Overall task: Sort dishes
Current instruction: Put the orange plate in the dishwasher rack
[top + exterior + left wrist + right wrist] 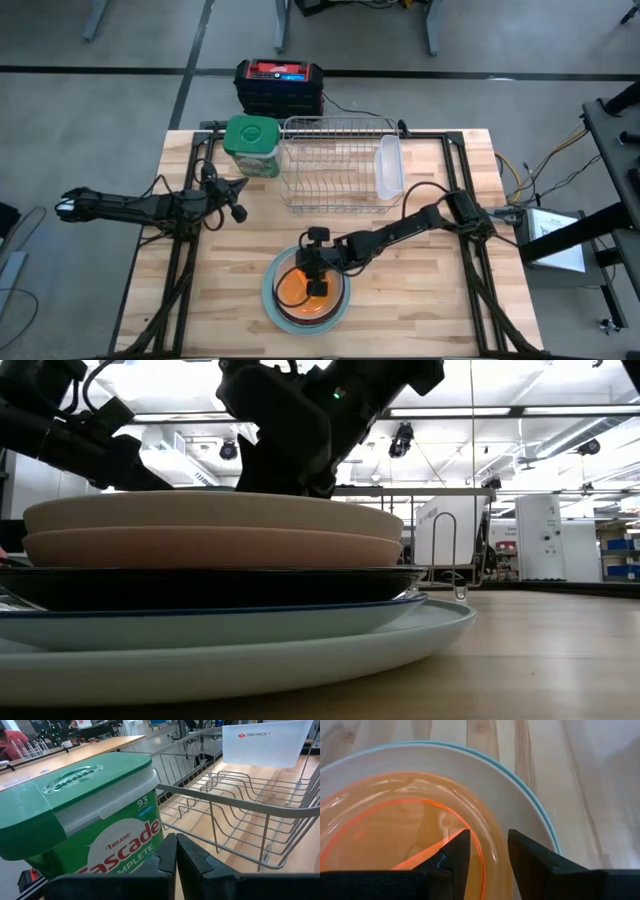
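1. Left gripper (238,187) is held over the table's left part, just beside the green-lidded plastic detergent tub (252,145); in the left wrist view its fingers (167,855) are pressed together, with nothing held.
2. Wire metal dish rack (335,165) stands at the table's back centre, a clear plastic tray (389,166) at its right end. No plate is seen in it, so nothing is judged sorted yet.
3. The stack of round plates (306,290) sits at the front centre, all nested: small translucent orange plate (395,825) on top, a large light blue plate (270,298) at the bottom.
4. Right gripper (316,278) is poised over the stack, fingers (455,852) apart above the orange plate's rim; contact cannot be told. The whole stack is judged left to move.
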`<state>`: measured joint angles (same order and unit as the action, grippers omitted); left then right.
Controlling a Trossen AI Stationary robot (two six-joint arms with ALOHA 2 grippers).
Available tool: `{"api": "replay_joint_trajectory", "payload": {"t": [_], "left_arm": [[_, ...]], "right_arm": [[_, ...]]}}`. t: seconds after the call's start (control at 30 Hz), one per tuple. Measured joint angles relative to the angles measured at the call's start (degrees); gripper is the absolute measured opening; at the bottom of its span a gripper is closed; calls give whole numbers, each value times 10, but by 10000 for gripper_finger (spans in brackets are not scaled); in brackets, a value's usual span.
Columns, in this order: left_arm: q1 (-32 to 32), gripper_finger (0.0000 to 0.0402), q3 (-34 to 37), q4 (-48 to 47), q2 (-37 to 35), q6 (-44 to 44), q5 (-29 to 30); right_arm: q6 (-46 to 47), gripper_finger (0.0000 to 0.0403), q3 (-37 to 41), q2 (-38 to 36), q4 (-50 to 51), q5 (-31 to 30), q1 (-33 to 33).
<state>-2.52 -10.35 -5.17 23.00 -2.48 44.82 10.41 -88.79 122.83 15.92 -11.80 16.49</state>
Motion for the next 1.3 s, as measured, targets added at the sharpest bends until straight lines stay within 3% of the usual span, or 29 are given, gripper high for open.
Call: {"api": "replay_joint_trajectory", "payload": {"t": [0.7,0.93,1.2,1.3], "left_arm": [[0,0,0,0,3,0,0],[0,0,0,0,4,0,0],[0,0,0,0,5,0,0],[0,0,0,0,5,0,0]], "right_arm": [[0,116,0,15,1,1,-6],[-9,79,0,15,1,2,-8],[-25,9,0,15,-2,3,-11],[-41,4,0,12,-2,3,-12]]}}
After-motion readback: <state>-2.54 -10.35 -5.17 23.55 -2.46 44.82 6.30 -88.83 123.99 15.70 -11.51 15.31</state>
